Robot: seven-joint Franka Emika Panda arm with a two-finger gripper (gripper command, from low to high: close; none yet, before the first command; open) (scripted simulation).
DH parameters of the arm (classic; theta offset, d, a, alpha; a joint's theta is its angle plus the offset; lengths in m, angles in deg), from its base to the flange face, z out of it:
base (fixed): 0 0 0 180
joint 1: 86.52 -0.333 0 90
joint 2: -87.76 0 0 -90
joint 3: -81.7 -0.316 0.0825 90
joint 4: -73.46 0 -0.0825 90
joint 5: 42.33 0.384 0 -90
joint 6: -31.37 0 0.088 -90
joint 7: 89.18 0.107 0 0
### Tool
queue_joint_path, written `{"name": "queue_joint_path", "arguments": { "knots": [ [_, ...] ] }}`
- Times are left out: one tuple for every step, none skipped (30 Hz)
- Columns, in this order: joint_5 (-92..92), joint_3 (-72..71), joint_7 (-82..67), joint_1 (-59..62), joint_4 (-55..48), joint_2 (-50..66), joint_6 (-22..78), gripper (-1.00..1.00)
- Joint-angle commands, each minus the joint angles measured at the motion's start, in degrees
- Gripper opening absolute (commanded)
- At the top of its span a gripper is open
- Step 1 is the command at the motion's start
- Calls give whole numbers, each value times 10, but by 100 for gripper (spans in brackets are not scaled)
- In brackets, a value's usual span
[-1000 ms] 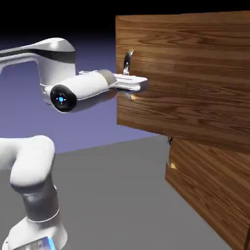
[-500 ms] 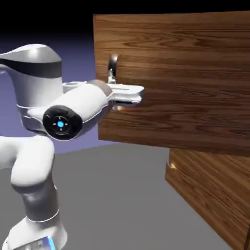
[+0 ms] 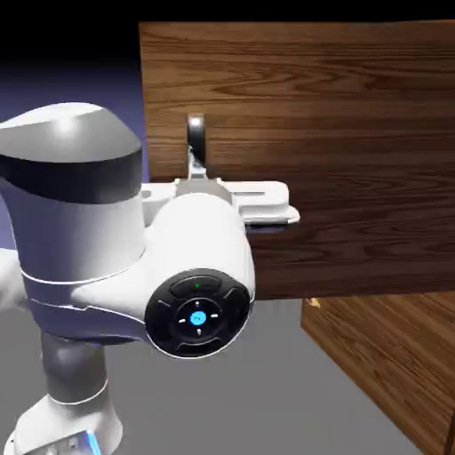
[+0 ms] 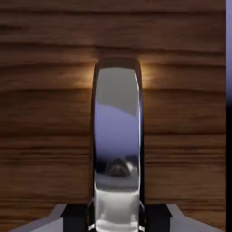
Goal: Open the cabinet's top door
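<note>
Upper wide panel of glossy brown wood grain, the top door (image 3: 338,151), now swung well out from the tall boxy wood-grain cabinet (image 3: 391,364), its free edge carried toward nine o'clock in the exterior view compared with a second ago, when it already stood well open. Fills the frame from about eleven o'clock across to three o'clock, while the lower wood panel (image 3: 382,355) sits shut at five o'clock with its own small handle (image 3: 311,302) barely showing. Near the door's nine o'clock edge stands the small shiny silver curved metal loop handle (image 3: 195,138), seen large and upright in the hand view (image 4: 118,145), running from centre down to six o'clock. Clamped narrowly on that loop, the white two-finger gripper (image 3: 197,178), its grey fingertips (image 4: 54,217) pressed at either side of the metal at the bottom edge. Behind it, the white arm (image 3: 98,231) folded back and turned so that its round dark wrist cap faces the camera at seven o'clock, where half a second ago it lay farther toward nine o'clock. Judged from this: pull well under way, grip sound, door largely open, with only a little more swing needed.
</note>
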Motion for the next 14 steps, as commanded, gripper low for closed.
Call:
{"name": "queue_joint_path", "arguments": {
  "knots": [
    [-5,13,4,-20,-21,-1,15,-100],
    [-10,25,8,-40,-42,-2,29,-100],
    [-14,36,12,-59,-62,-3,42,-100],
    [-19,47,17,-79,-83,-6,56,-100],
    [-22,57,22,-98,-104,-8,69,-100],
    [-26,67,27,-118,-125,-11,82,-100],
    [-29,76,33,-137,-145,-14,95,-100],
    [-32,85,38,-155,-166,-18,108,-100],
    [-34,93,45,-174,-187,-21,120,-100],
    [-36,101,51,-192,-208,-25,133,-100],
    [-38,108,57,-211,-228,-29,145,-100],
    [-40,115,64,-228,-249,-34,157,-100],
    [-41,121,71,-246,-270,-38,169,-100],
    [-42,126,79,-263,-291,-42,181,-100]
  ]
}}
